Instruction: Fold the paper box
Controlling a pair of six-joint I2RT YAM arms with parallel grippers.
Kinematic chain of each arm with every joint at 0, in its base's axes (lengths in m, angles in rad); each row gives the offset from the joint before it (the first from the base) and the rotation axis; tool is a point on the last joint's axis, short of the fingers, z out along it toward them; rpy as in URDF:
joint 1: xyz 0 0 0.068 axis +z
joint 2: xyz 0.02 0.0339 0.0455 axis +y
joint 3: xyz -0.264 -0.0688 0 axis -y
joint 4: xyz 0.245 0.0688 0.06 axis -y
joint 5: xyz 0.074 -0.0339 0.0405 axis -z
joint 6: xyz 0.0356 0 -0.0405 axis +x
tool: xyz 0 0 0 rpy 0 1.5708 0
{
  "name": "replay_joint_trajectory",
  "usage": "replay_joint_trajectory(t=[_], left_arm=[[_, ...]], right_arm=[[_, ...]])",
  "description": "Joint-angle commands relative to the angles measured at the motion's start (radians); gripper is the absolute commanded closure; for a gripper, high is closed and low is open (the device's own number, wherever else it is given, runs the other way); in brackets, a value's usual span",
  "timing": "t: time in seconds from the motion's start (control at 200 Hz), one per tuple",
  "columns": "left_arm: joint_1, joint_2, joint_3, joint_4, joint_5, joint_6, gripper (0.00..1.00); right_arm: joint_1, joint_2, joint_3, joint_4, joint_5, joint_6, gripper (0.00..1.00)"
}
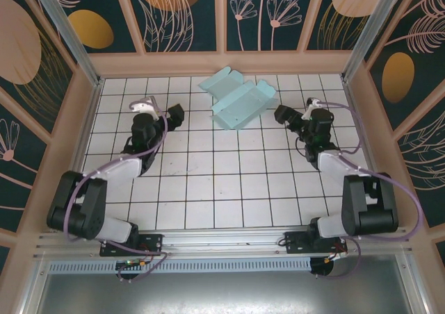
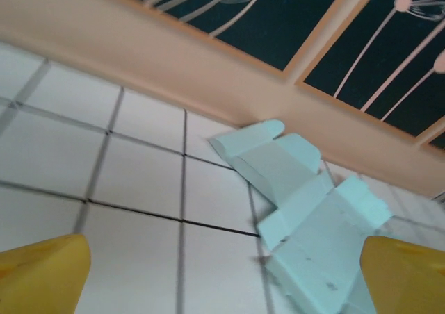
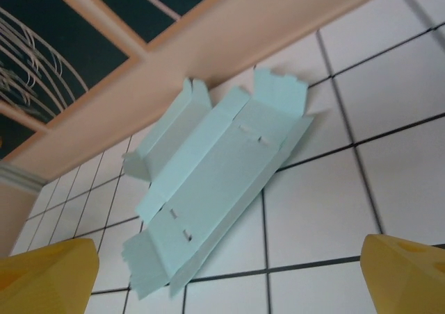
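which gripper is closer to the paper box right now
Right. The right gripper hangs just beside the paper box, at its right edge; the left gripper is off its left side, with a wider gap between.

My left arm (image 1: 122,168) and right arm (image 1: 335,164) are black joint housings joined by white shell links, each trailed by a looping lilac cable (image 1: 165,128). Both stand on black base plates (image 1: 132,245) bolted to the silver aluminium rail (image 1: 222,239). My left gripper (image 2: 222,276) and right gripper (image 3: 226,276) carry blunt yellow fingertips (image 2: 42,276).
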Motion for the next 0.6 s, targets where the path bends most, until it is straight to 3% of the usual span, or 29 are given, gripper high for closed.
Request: replay_joint_trajectory(t=[0.0,0.195,0.415,0.596], left_arm=[[-0.021,0.092,0.068,-0.12,0.06,-0.38,0.01],[-0.078,0.284,0.233,-0.202,0.135,-0.557,0.05],[-0.102,0.48,0.467,-0.328,0.218,-0.615,0.35],[-0.104,0.603,0.585,-0.387,0.265,-0.664,0.43]], right_arm=[[0.03,0.038,0.05,-0.012,-0.047,0.05,0.03],[0.058,0.059,0.033,0.013,-0.076,0.081,0.04],[0.064,0.022,-0.04,0.022,-0.07,0.114,0.04],[0.063,-0.022,-0.085,0.01,-0.054,0.121,0.05]])
